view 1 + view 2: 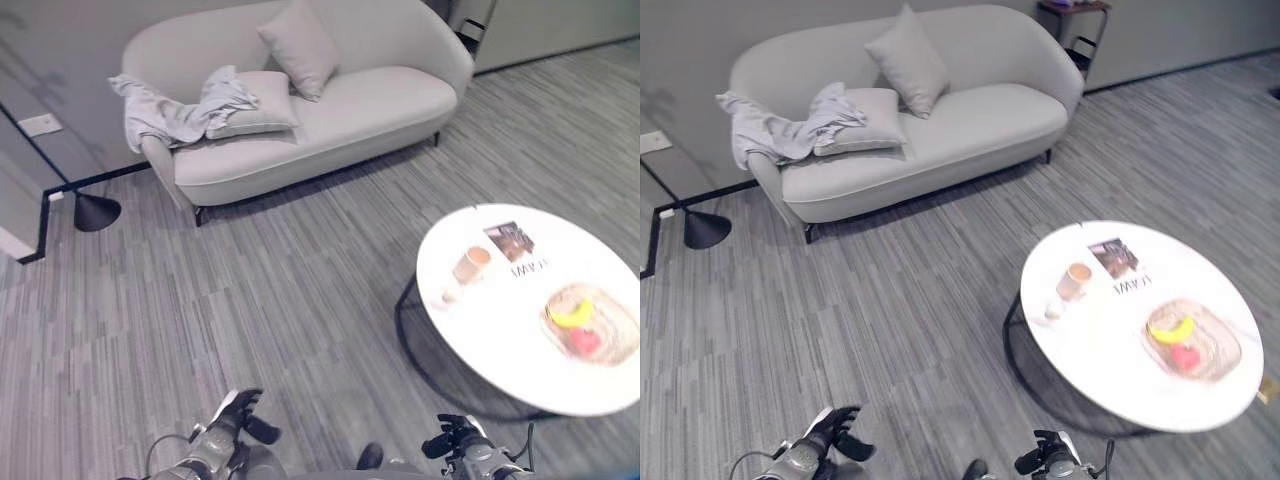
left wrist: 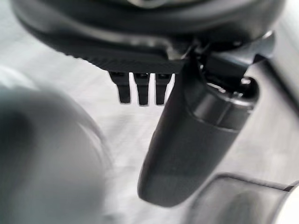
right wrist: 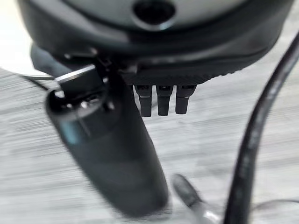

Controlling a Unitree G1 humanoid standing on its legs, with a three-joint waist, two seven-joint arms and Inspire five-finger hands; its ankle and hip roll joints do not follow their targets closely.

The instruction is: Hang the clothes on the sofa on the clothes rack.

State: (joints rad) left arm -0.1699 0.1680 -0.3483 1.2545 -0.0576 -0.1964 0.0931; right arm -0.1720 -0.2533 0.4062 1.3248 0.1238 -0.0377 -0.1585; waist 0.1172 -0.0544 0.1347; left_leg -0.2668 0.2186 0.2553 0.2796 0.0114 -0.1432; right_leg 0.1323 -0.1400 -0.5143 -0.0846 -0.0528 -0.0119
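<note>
Nearest, the left hand (image 1: 232, 418) and the right hand (image 1: 452, 440) hang low over the striped grey floor (image 1: 280, 300), both empty, their dark fingers straight and their thumbs standing out. Just beyond the right hand stands a round white surface (image 1: 500, 330) on a thin black wire frame, carrying a cup (image 1: 471, 265), a booklet (image 1: 509, 240) and a shallow bowl of fruit (image 1: 590, 322). Far across open floor sits a curved, pale grey sofa (image 1: 380, 100) with two soft cushions (image 1: 298, 45). The clothes (image 1: 165, 112), a crumpled light grey garment, lie draped over its left arm, beside a black cone-shaped lamp base (image 1: 96, 211).
</note>
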